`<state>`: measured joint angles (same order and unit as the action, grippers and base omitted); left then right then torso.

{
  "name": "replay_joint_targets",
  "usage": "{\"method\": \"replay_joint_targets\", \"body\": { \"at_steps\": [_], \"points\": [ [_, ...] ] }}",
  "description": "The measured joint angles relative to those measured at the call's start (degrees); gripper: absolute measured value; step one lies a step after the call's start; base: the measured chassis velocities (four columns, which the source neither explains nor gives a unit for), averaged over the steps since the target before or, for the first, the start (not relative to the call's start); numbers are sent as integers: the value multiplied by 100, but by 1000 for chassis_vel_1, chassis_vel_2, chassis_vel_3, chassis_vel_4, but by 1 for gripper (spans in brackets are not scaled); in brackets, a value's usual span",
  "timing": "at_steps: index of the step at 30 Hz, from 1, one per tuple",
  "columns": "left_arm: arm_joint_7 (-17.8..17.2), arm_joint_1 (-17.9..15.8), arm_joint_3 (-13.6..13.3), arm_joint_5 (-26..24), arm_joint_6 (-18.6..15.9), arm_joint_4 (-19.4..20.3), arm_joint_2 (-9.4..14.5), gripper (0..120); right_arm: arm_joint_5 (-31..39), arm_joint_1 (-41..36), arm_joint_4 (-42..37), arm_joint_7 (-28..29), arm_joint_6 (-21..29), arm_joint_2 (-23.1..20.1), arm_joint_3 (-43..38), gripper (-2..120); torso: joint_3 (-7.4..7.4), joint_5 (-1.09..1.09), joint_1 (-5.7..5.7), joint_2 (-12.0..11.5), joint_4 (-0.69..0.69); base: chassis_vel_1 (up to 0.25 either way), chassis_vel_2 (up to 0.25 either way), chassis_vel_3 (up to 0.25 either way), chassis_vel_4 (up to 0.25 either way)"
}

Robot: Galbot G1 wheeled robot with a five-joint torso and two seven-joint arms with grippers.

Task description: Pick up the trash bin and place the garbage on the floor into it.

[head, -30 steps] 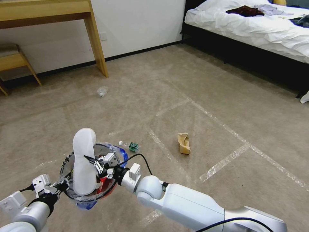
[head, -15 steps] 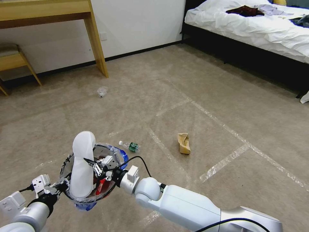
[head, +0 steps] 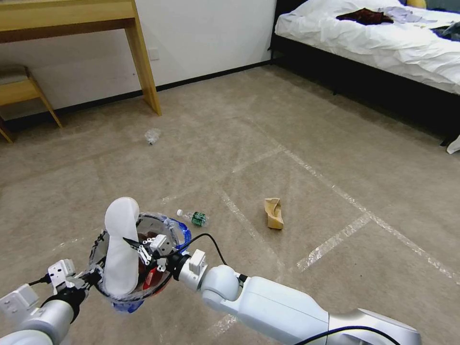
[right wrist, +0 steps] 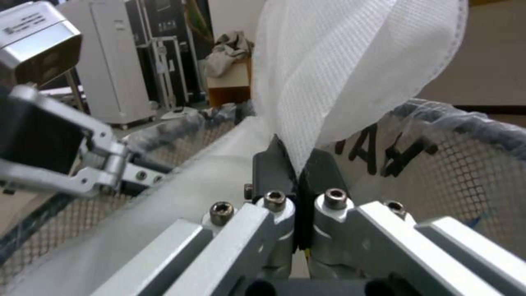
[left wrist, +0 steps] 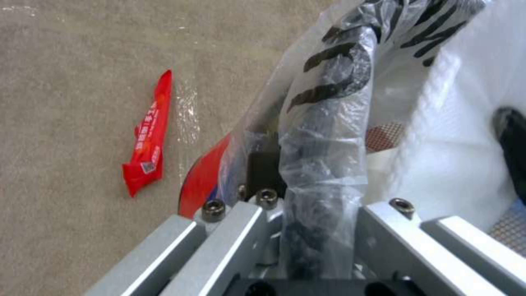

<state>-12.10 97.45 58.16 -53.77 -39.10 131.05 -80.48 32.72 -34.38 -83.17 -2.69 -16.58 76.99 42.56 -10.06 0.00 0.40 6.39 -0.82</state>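
Note:
The trash bin point(head: 160, 281), red with a clear blue-edged liner, hangs low at the front left of the head view. My left gripper point(head: 92, 277) is shut on its bag-covered rim point(left wrist: 328, 123). My right gripper point(head: 140, 245) is over the bin's mouth, shut on a white slipper sole point(head: 120, 249) that stands upright with its lower end inside the bin. In the right wrist view the fingers point(right wrist: 268, 166) pinch the edge of the sole point(right wrist: 351, 61). On the carpet lie a green-labelled bottle point(head: 194, 218), a brown cardboard scrap point(head: 274, 213), a clear plastic scrap point(head: 152, 136) and a red wrapper point(left wrist: 147, 135).
A wooden desk point(head: 143, 72) and a stool point(head: 28, 91) stand along the wall at the back left. A bed with white covers point(head: 383, 43) fills the back right. Pale tape lines point(head: 335, 239) cross the open carpet ahead.
My right gripper has carried the slipper sole a little to the left and lower into the bin. The bin and my left gripper have held still.

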Motion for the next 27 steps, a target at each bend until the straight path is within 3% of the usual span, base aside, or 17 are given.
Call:
{"method": "replay_joint_targets", "body": {
  "at_steps": [27],
  "points": [
    [9,-56,0,-13,10,-64,15,1,-642,46,-181,-294,-319,-193,-307,0,0,0,0,0,0,0,0,0,0]
  ]
}}
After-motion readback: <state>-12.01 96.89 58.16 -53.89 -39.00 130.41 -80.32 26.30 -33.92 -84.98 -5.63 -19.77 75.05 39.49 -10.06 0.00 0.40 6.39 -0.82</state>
